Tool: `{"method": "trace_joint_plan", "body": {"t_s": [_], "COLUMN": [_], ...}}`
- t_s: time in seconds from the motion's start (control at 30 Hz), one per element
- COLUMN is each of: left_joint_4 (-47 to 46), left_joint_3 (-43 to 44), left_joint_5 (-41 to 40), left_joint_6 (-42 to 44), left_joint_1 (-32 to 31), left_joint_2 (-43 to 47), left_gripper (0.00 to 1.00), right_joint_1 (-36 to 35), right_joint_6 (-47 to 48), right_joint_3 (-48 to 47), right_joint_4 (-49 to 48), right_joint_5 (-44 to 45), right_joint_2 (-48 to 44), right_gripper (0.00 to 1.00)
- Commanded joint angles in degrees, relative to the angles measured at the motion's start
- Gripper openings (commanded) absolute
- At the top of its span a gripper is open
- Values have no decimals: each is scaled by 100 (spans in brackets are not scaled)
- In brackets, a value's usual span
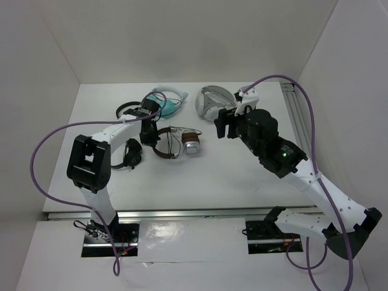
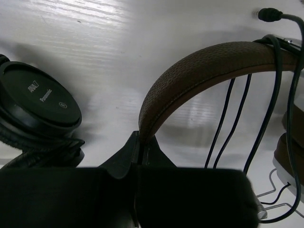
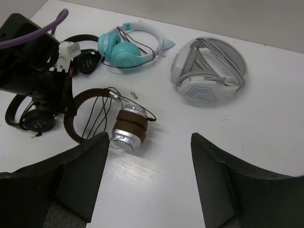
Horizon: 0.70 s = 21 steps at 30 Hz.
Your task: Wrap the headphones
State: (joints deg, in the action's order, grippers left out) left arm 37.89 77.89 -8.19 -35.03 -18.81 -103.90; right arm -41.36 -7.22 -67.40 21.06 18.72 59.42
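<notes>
While the left gripper [image 2: 141, 142] pinches the brown headband [image 2: 199, 66] of the headphones [image 1: 177, 143] tight, the thin black cable [image 2: 273, 95] hangs in loose loops just beyond its fingers. The band looks stiff and grippy, the surest hold; the cable seems limp and snag-prone, the metal cups [image 3: 127, 132] probably heavy. Well off to its right, the right gripper [image 3: 148, 140] hovers wide and empty.

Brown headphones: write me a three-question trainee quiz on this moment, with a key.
1. True or false: the left jaws are shut on the headband of the brown headphones.
2. Which lies nearest the right jaws? A teal pair, B grey pair, C black pair.
3. Fill in: the right jaws are ___ and hold nothing.
Key: 1 true; 2 B; 3 open.
</notes>
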Motion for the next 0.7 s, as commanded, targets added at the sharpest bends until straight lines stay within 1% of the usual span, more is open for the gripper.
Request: {"method": "trace_joint_plan", "body": {"t_s": [0.0, 0.2, 0.3, 0.43, 0.5, 0.53, 0.57, 0.63, 0.67], "left_joint_4": [-440, -686, -739, -625, -563, -563, -563, -563, -563], "left_joint_3": [-158, -686, -810, -757, -757, -757, -757, -819, -819], "left_joint_5": [186, 19, -43, -175, -227, -227, -227, -280, -280], "left_joint_6": [-171, -356, -417, -549, -698, -699, -699, -699, -699], "left_joint_1": [18, 70, 123, 123, 123, 175, 176, 176, 176], "left_joint_2": [-8, 396, 318, 116, 115, 185, 238, 422, 484], "left_gripper": [0, 0, 0, 0, 13, 18, 27, 36, 39], "right_joint_1": [-126, -179, -179, -232, -232, -232, -232, -284, -284], "right_joint_6": [133, 134, 134, 134, 186, 186, 186, 186, 186], "right_joint_3": [-19, -19, 34, 148, 148, 148, 148, 148, 148], "right_joint_4": [-137, -137, -137, -190, -190, -190, -190, -190, -190], "right_joint_5": [167, 229, 158, 158, 158, 158, 158, 158, 158], "right_joint_2": [-62, -9, -9, -62, -62, -62, -62, -62, -62], "right_gripper": [77, 78, 78, 78, 78, 80, 80, 80, 80]}}
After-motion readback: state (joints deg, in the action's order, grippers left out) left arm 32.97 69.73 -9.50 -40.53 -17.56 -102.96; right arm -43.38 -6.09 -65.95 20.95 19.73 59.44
